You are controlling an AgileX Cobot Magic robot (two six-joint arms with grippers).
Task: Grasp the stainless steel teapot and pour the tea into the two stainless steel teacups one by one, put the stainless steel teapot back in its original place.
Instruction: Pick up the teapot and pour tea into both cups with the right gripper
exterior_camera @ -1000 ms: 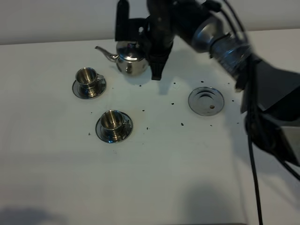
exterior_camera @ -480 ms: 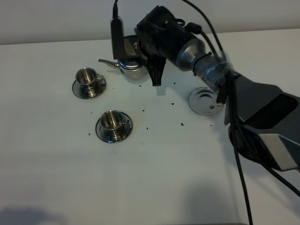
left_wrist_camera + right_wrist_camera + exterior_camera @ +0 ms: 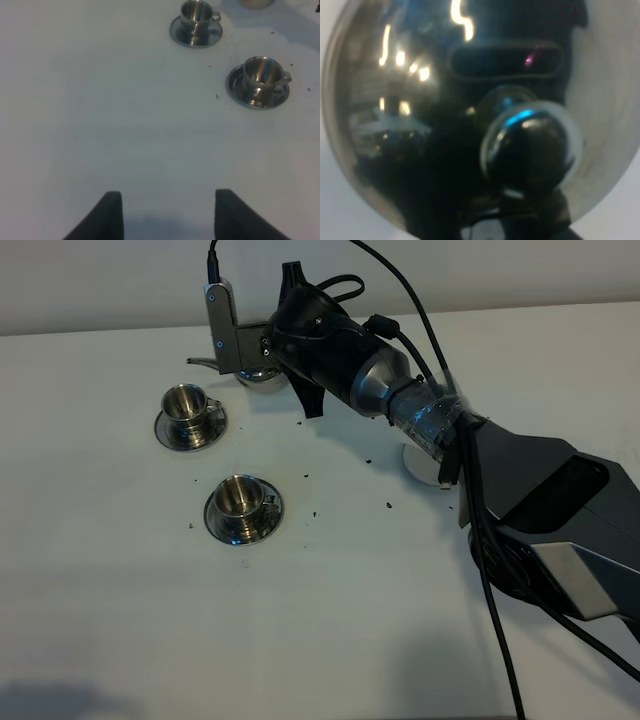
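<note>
Your right gripper [image 3: 300, 395] is shut tight on the teapot [image 3: 380, 125]; bring its spout [image 3: 200, 362] over the far teacup [image 3: 185, 402], then tip slowly.

readable text: none | labels/brands: none legible | numbers/signs: none legible

On the table [image 3: 120, 620], the far cup [image 3: 188, 402] sits on a saucer [image 3: 168, 432] at the left. The near cup [image 3: 238, 497] sits on its own saucer [image 3: 214, 520], in front and slightly right. The teapot [image 3: 256, 378] is behind the far cup, to its right. The disc [image 3: 415, 462] lies farther right, partly under the arm [image 3: 430, 420].
</note>
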